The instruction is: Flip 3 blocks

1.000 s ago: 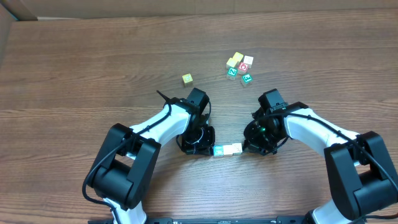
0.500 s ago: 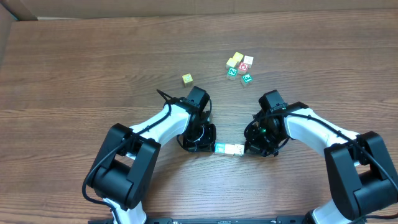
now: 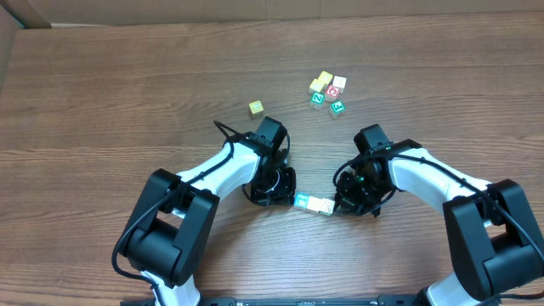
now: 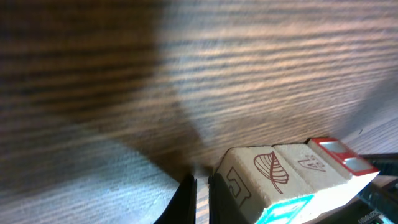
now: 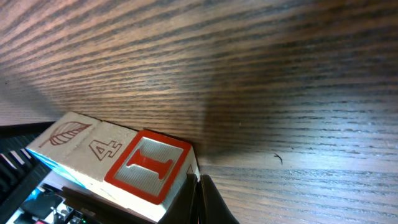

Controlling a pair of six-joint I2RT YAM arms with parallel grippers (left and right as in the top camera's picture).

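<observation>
With left gripper (image 4: pixel 196 198) and right gripper (image 5: pixel 200 194) both closed and empty, I pinch the blocks (image 3: pixel 314 204) endwise; I'd rotate both evenly.

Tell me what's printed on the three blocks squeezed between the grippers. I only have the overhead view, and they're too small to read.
Observer: The right wrist view shows the blocks bearing a leaf, a 4, then a red-framed I.
Operator: Open or shut on that side?
Observer: The right gripper is shut, tips beside the I block.
Operator: And the other side?
Observer: The left gripper is shut too, beside the leaf block, which has a cyan side face.
</observation>
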